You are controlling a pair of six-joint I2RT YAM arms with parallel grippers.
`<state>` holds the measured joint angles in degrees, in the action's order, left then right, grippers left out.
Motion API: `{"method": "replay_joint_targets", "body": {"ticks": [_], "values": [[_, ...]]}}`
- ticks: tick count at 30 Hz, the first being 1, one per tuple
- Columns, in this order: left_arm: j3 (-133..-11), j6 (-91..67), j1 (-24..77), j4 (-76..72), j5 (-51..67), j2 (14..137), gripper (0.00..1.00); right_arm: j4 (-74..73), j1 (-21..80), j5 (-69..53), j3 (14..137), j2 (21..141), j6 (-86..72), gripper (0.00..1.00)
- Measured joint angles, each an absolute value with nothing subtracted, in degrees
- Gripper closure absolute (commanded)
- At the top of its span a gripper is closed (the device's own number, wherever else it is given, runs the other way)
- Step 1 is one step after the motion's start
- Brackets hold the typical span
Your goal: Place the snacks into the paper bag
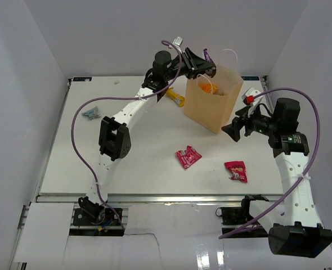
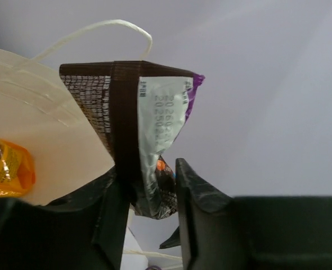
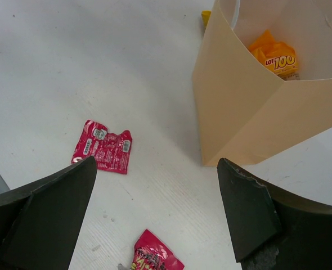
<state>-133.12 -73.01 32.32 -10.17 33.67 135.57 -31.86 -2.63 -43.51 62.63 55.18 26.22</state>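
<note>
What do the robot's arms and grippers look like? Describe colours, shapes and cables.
The left arm and right arm have white perforated links with black joints; a purple cable loops along each. The left gripper and right gripper are black, with two wedge-shaped fingers.

Paper bag point(image 3: 250, 112) holding orange packet point(image 3: 276, 56), red-pink packet point(image 3: 104, 147) beside it, second red packet point(image 3: 155, 259) nearer, jaws wide apart

Both white arms point(image 1: 292, 169) have black joints point(image 1: 114, 138), rows of small holes, purple cables point(image 1: 76, 129).
</note>
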Motion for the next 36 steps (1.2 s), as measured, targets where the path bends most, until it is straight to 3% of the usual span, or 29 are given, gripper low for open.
{"method": "replay_joint_targets", "body": {"ticks": [5, 9, 22, 30, 36], "values": [[-132.38, -72.05, 32.38, -9.08, 32.56, 135.52, 0.34, -33.65, -2.66, -43.29, 61.71, 55.22, 27.53, 0.06], [-134.13, -70.22, 32.36, -5.65, 31.22, 135.50, 0.26, -35.68, -2.66, -42.46, 60.90, 55.24, 29.04, 0.06], [-137.10, -64.34, 32.40, 6.22, 27.00, 134.67, 0.13, -38.11, -2.66, -36.38, 59.31, 55.66, 30.20, 0.06], [-139.26, -57.04, 33.30, 11.79, 23.00, 133.71, 0.22, -38.09, -2.66, -35.86, 59.31, 56.10, 30.13, 0.06], [-139.94, -52.29, 34.61, 12.05, 22.37, 133.67, 0.51, -38.09, -2.66, -36.21, 59.31, 56.31, 30.02, 0.06]]}}
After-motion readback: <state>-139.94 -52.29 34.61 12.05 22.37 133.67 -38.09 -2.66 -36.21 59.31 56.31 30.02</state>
